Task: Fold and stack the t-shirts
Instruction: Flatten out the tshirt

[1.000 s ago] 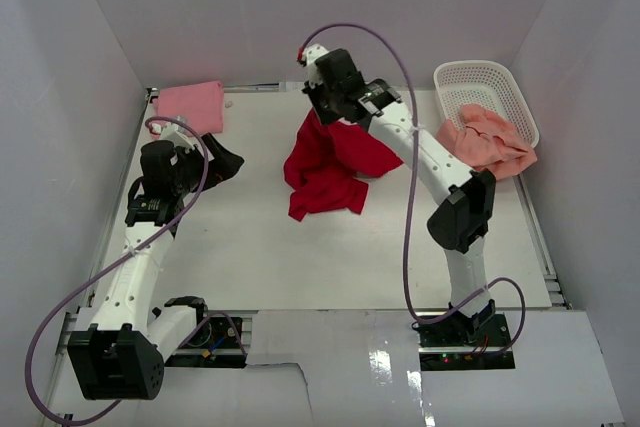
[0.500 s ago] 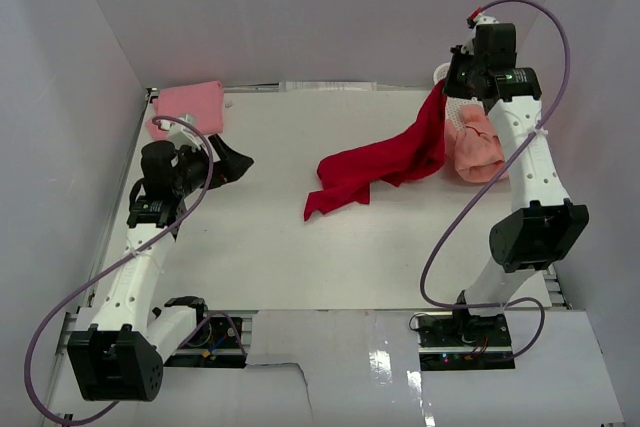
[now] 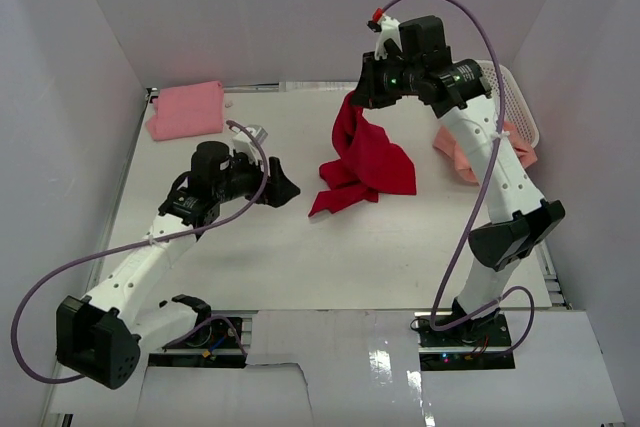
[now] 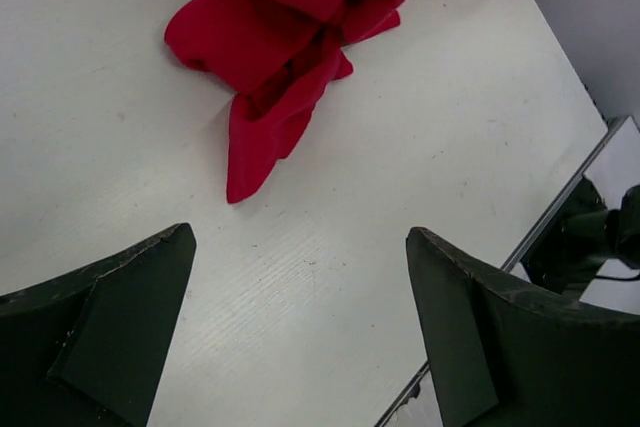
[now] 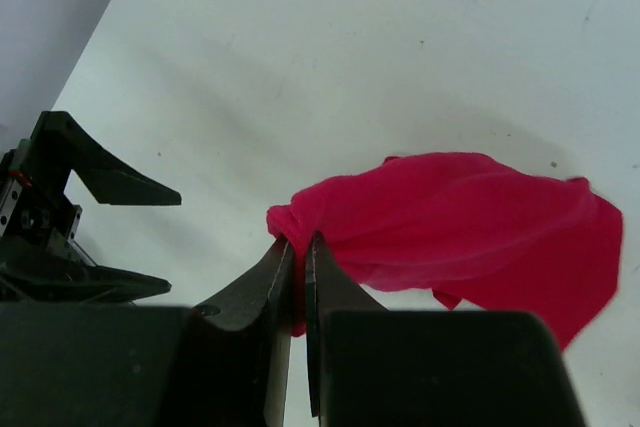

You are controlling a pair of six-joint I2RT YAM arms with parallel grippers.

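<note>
- The right fingers [image 5: 272, 282] are pressed together on a bunched edge of the bright red soft cloth t-shirt [image 3: 367, 159]. They hold that edge up in the air.
- The rest of the red shirt hangs down from this pinch, and its lower part lies crumpled on the white table [image 3: 300, 257].
- The left fingers [image 4: 120, 327] are spread wide and grip nothing. They hover well above the table, near the left side of the red shirt and pointing towards its lowest tip.
- A light pink cloth t-shirt [image 3: 187, 109] lies as a flat, tidy rectangle well to the left of the red shirt, at the far corner of the table. It looks already folded.
- A salmon-peach cloth t-shirt [image 3: 452, 150] lies rumpled to the right of the red shirt, partly behind the right arm. It seems to spill from the white plastic lattice basket [image 3: 517, 95].
- By this layout, roughly a third of the task is done, with one shirt folded.
- The red shirt has not yet been spread, folded or stacked, and the salmon-peach one appears untouched.
</note>
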